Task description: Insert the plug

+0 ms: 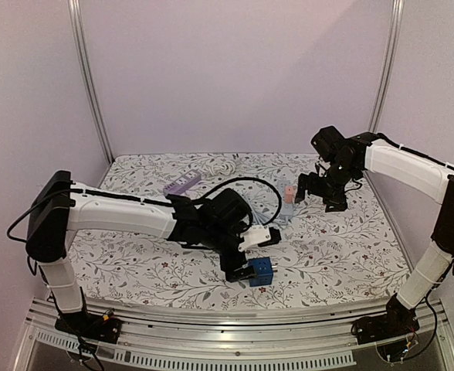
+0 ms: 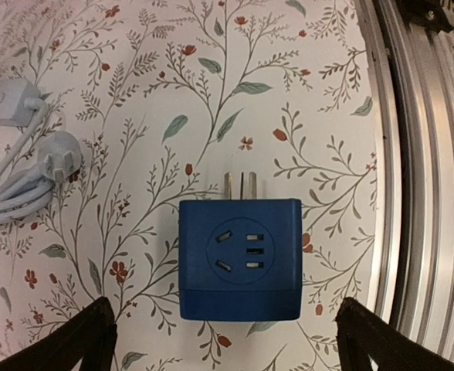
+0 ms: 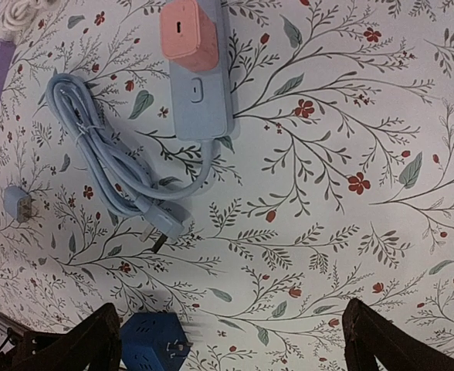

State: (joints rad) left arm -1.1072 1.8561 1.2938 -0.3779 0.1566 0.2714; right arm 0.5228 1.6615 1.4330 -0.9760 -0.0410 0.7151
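Hovering over the blue cube plug (image 2: 239, 259), left gripper (image 2: 225, 340) spread wide, holding nothing. Plug lies flat on floral cloth (image 2: 173, 93) beside metal rail (image 2: 420, 154). Right gripper (image 3: 231, 344) released above power strip (image 3: 204, 108).

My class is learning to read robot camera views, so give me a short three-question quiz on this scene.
1. True or false: the left gripper is shut on the blue adapter.
2. What is plugged into the pale blue power strip? A) a pink charger B) a black plug C) nothing
3. Fill in: the power strip's cable lies ___ beside it.
Key: 1 false, it is open; 2 A; 3 coiled.
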